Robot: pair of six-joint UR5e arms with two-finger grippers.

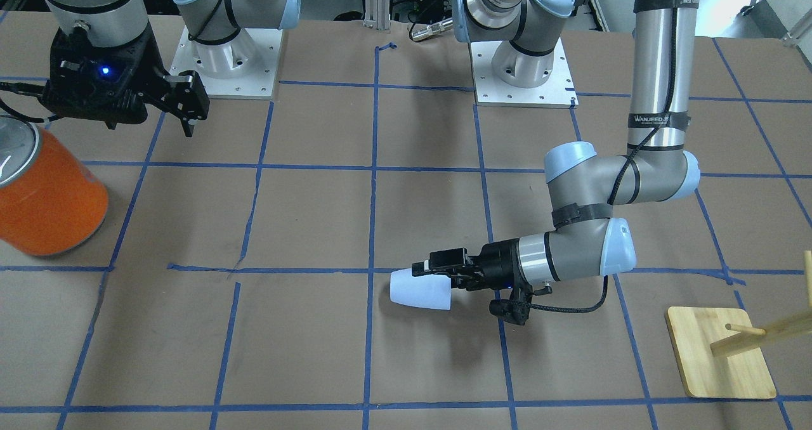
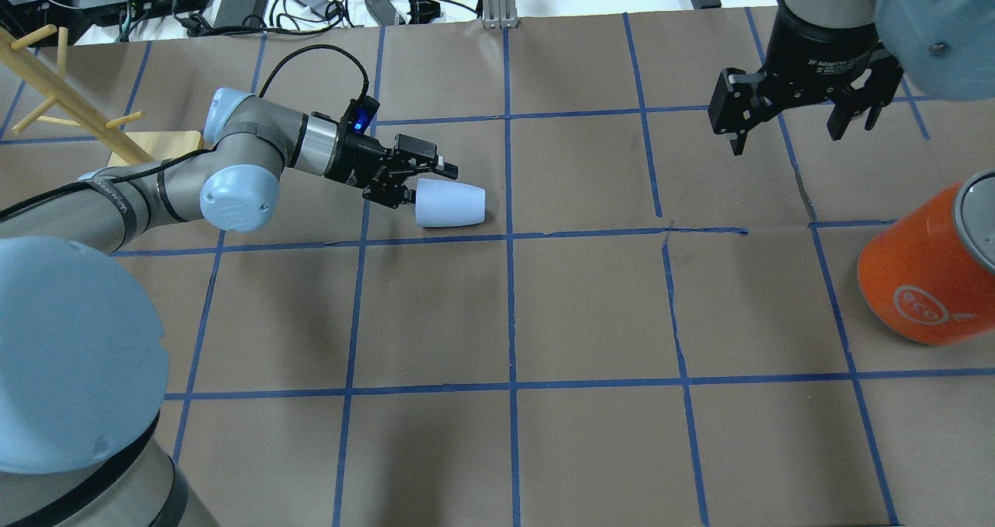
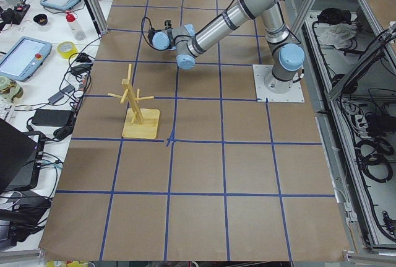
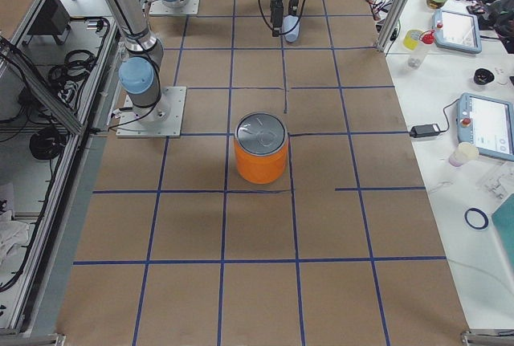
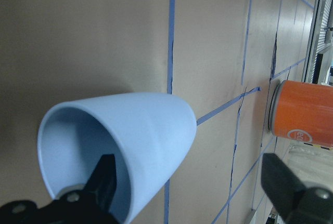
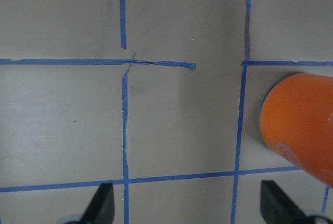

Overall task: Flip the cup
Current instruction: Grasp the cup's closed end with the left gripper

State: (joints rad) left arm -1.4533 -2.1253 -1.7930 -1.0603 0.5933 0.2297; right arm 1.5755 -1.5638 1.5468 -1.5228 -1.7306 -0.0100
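Observation:
The pale blue cup lies on its side on the brown table, also seen in the front view, its mouth towards my left gripper. The left wrist view shows the cup close up. My left gripper is open. One finger sits inside the cup's mouth against its wall and the other finger stands well clear outside. My right gripper is open and empty, held high over the table's far right, far from the cup.
A large orange can with a silver top stands at the right, below my right gripper, and shows in the right wrist view. A wooden peg rack on a square base stands beyond my left arm. Blue tape lines grid the table.

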